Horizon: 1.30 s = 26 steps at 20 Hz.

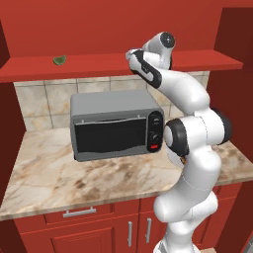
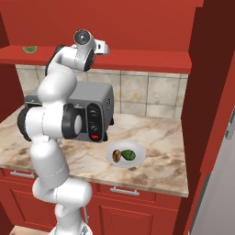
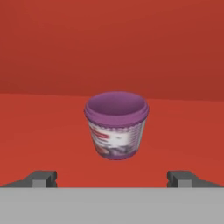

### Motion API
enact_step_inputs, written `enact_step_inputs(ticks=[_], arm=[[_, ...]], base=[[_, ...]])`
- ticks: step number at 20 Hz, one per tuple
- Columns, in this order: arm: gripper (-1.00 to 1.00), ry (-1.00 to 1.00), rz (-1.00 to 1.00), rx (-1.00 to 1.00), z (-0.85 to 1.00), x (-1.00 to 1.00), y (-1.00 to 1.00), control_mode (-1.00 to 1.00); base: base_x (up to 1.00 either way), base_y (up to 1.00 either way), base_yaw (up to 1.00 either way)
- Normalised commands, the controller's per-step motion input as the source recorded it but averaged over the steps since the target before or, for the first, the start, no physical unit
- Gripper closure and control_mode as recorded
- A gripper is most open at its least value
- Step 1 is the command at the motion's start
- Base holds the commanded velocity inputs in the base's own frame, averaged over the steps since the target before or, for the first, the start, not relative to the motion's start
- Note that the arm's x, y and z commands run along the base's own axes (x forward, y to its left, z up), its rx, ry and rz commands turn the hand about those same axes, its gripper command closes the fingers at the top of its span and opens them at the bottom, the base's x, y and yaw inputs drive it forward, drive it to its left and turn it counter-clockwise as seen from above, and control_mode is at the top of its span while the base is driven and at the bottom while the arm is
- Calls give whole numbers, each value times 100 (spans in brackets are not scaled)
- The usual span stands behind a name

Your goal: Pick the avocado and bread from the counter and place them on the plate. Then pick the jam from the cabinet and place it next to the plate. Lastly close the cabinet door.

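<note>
In the hand view the jam [image 3: 116, 125], a small purple jar with a pale label, stands upright on the red shelf of the cabinet [image 3: 39, 127]. My gripper [image 3: 112, 179] is open just short of it, with one fingertip on each side and wider than the jar. From the right base view the avocado [image 2: 130, 155] and the bread [image 2: 117, 156] lie side by side on the plate [image 2: 139, 148], which rests on the counter [image 2: 160, 133]. The arm reaches up to the shelf [image 1: 94, 66].
A grey toaster oven [image 1: 114, 126] stands on the counter [image 1: 49, 173] under the shelf, left of the plate. A pale green wedge [image 1: 60, 60] lies on the shelf's left end. A tall red panel [image 2: 209, 92] rises at the counter's right end.
</note>
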Motion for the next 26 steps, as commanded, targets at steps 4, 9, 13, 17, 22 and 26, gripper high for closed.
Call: enact_step_inputs(ticks=[4, 9, 13, 17, 22, 26], arm=[[-100, 0, 0, 0, 0, 13, 0, -100], [-100, 0, 0, 0, 0, 15, 0, -100], [-100, 0, 0, 0, -1, 15, 0, -100], [-100, 0, 0, 0, 0, 15, 0, -100], [-100, 0, 0, 0, 0, 14, 0, -100], [-100, 0, 0, 0, 0, 16, 0, -100]], base=[[0, 0, 0], [0, 0, 0], [0, 0, 0], [0, 0, 0], [0, 0, 0], [0, 0, 0]])
